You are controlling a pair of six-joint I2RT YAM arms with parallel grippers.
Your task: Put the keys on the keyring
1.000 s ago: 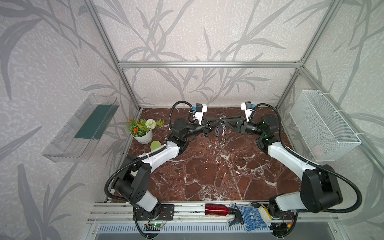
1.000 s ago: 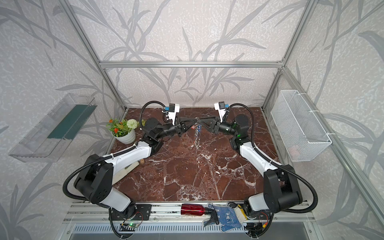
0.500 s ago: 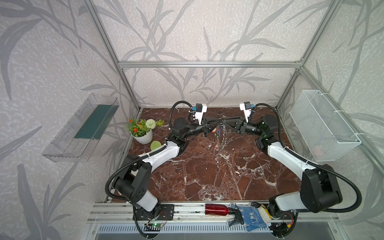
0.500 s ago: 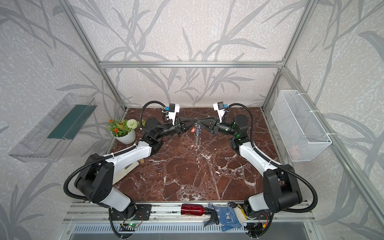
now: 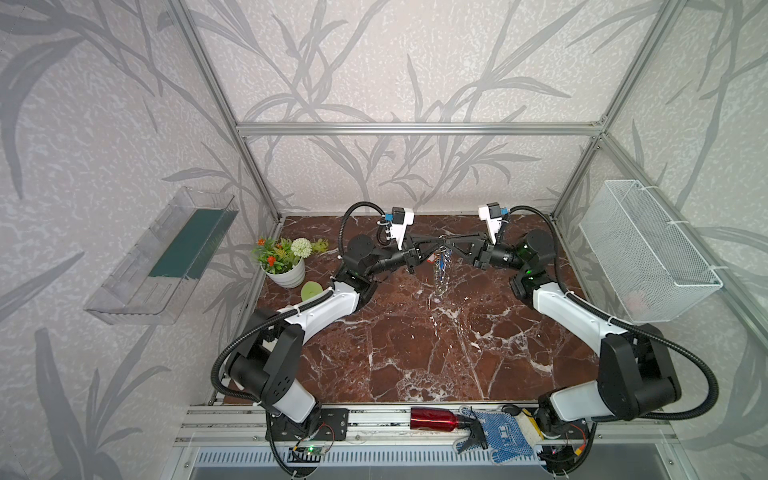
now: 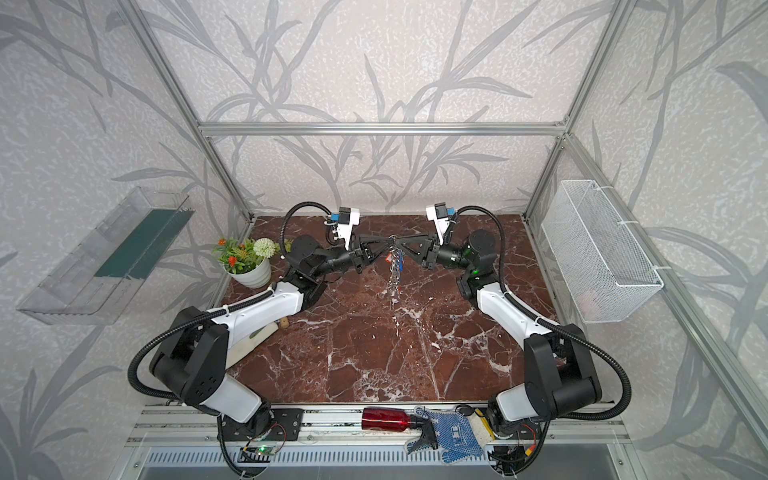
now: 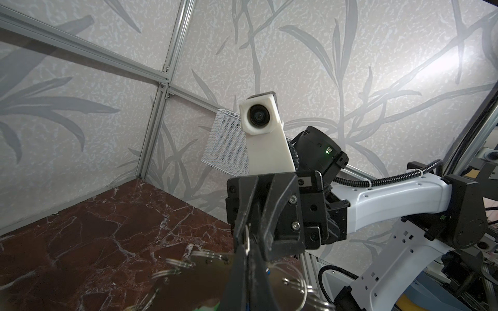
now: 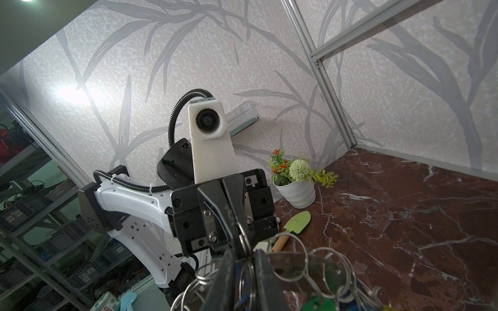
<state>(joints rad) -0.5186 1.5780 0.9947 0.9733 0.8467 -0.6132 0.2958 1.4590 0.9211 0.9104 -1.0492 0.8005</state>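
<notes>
The keyring (image 5: 444, 272) hangs in the air over the 12 o'clock part of the worktop (image 5: 415, 353), edge-on in both top views and clear of the marble. Keys (image 6: 394, 259) with red and blue tags dangle near its top.

The left jaws reach in from 9 o'clock and are closed on the keyring at its upper edge. The right jaws reach in from 3 o'clock, tip to tip with the left. They are drawn nearly together about one of the small clips (image 7: 206, 254) on the rim. Whether they have bitten it I cannot tell.

What could go wrong, as I judge it:
- **Missed clip.** The clips crowd together. If the right jaws close beside the one meant, or over two at once, it will not open cleanly.
- **Lost grip.** A pull toward 3 o'clock works against the left hold. A thin flat rim could slide out, and the whole bunch would drop to the worktop.
- **Swing.** The ring hangs from one point, so any jolt sets it and the keys swaying, and the tags may snag among the clips.
- **Clash.** The fingertips stand very close, so a small drift inward would knock them together.
</notes>
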